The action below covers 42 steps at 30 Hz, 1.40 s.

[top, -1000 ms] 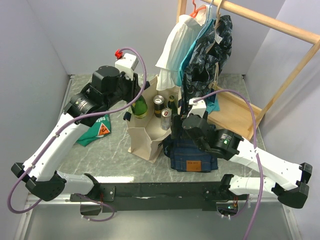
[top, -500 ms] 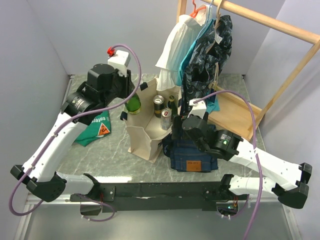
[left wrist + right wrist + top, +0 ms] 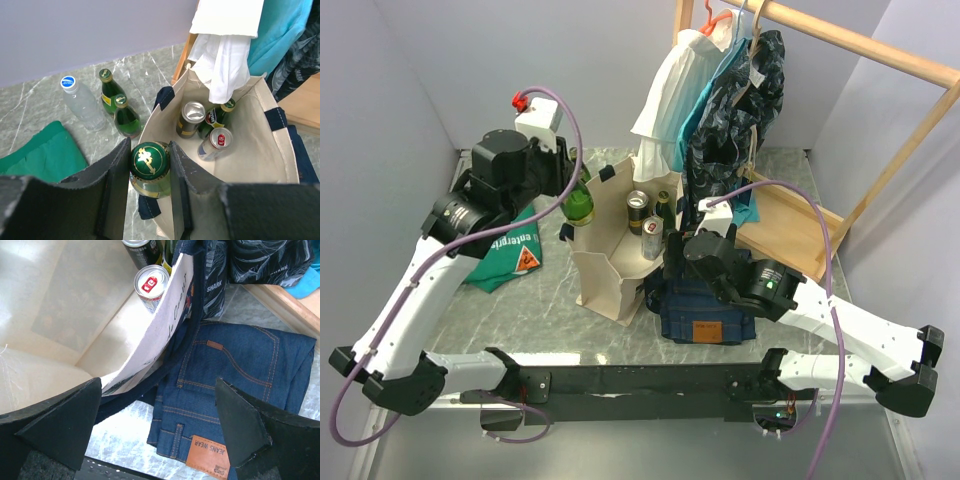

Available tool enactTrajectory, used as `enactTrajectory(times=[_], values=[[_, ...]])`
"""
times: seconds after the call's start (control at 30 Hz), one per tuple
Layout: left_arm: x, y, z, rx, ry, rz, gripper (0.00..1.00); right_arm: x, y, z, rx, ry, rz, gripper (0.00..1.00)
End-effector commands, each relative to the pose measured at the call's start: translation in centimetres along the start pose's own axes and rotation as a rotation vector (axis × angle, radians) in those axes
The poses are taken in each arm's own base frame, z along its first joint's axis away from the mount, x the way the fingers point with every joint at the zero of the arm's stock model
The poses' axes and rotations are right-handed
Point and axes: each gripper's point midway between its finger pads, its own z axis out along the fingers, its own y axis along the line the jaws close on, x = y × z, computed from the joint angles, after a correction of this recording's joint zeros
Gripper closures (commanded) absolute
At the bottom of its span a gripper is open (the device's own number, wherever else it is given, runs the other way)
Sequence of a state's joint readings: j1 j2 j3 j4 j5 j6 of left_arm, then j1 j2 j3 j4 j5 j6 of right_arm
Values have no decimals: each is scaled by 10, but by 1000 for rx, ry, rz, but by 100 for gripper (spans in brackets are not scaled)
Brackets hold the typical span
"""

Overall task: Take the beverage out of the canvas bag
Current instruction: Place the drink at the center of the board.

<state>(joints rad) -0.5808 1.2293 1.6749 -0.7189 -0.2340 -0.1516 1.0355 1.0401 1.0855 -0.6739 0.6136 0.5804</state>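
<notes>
The cream canvas bag (image 3: 610,275) stands upright and open in the middle of the table. My left gripper (image 3: 575,192) is shut on the cap end of a green glass bottle (image 3: 580,207), held above the bag's left rim. From the left wrist, the bottle (image 3: 148,159) sits between the jaws of that gripper (image 3: 148,150), over the bag's (image 3: 250,145) edge. Two cans (image 3: 190,117) (image 3: 216,142) and another green bottle (image 3: 215,117) stay inside. My right gripper (image 3: 160,425) is open beside the bag's right wall (image 3: 165,325), holding nothing.
Folded blue jeans (image 3: 705,310) lie against the bag's right side. A green printed cloth (image 3: 510,255) lies to the left. A clear water bottle (image 3: 82,102) and two green bottles (image 3: 111,90) stand to the left of the bag. Clothes (image 3: 720,100) hang from a wooden rack (image 3: 850,120) at the back right.
My left gripper has risen and drawn left and back with the green bottle, carrying it from inside the bag to above its left rim. The right arm has stayed put.
</notes>
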Motion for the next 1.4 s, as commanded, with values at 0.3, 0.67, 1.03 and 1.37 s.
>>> enactTrajectory(times=[0.3,0.67,1.03,1.37], values=[[-91,28,-52,-102,-344,-57,99,-9,-2,0,21,-27,14,0],[-74,64,-44,-211,-312,-58,99,-16,4,-1,6,-27,19,0],[-53,99,-19,-260,-264,-75,99,-14,1,-3,5,-26,28,0],[-32,116,8,-256,-206,-120,99,-18,2,-4,4,-33,-7,0]])
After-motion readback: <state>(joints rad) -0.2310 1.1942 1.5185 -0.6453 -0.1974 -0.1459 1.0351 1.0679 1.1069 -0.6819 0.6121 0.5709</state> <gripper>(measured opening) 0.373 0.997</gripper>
